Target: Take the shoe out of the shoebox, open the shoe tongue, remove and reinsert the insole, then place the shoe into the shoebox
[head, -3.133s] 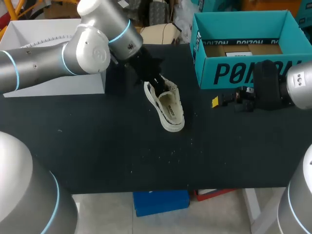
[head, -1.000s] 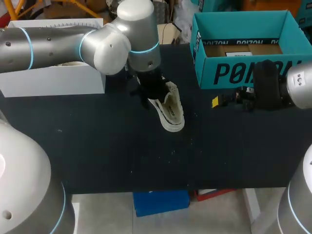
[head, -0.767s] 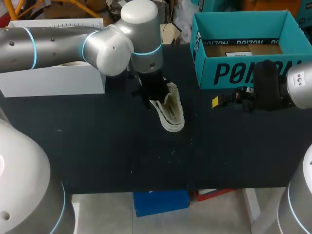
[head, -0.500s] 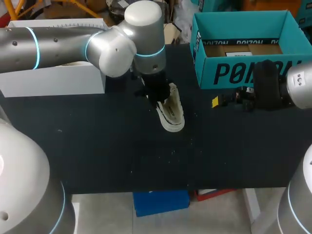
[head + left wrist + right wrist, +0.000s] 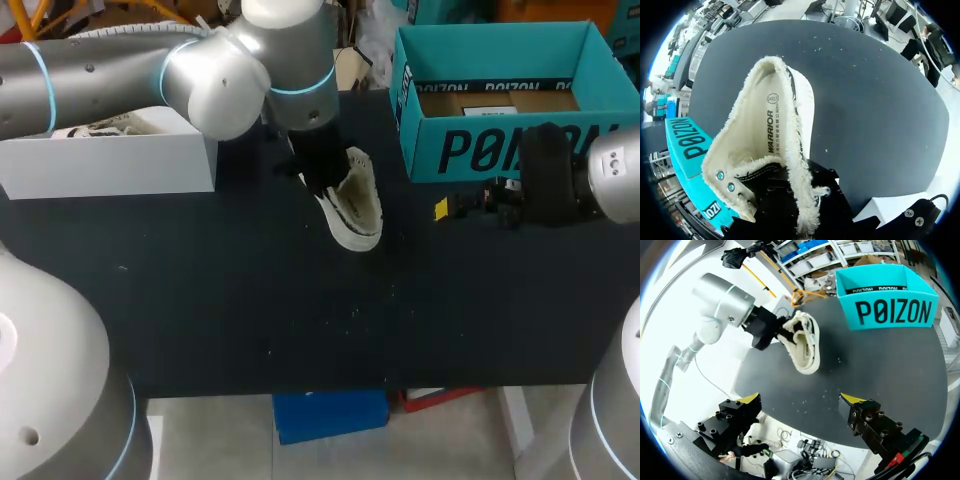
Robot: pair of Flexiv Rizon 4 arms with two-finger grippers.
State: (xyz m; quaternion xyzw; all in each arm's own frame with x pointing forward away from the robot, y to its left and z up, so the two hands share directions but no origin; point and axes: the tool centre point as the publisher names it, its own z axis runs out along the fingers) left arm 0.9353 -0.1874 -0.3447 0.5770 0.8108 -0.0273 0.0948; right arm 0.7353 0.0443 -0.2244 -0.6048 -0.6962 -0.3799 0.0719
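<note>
A cream low shoe with a fleecy lining (image 5: 356,206) is tilted above the black table near its middle, heel toward the front edge. My left gripper (image 5: 322,180) is shut on the collar by the tongue. In the left wrist view the shoe (image 5: 765,125) fills the space ahead, its insole showing, and its fleece edge hides the yellow tips between the black fingers (image 5: 827,192). The teal shoebox (image 5: 490,150) stands open at the back right. My right gripper (image 5: 801,398) hangs open in front of the box, with the shoe (image 5: 802,342) well ahead of it.
A white box (image 5: 110,165) stands at the back left, with something pale inside it. The black table (image 5: 250,310) runs bare from the shoe to the front edge. Small white specks lie on it.
My left gripper has shut on the shoe's collar and tipped the shoe up, shifting it slightly right and back. The right arm has not moved.
</note>
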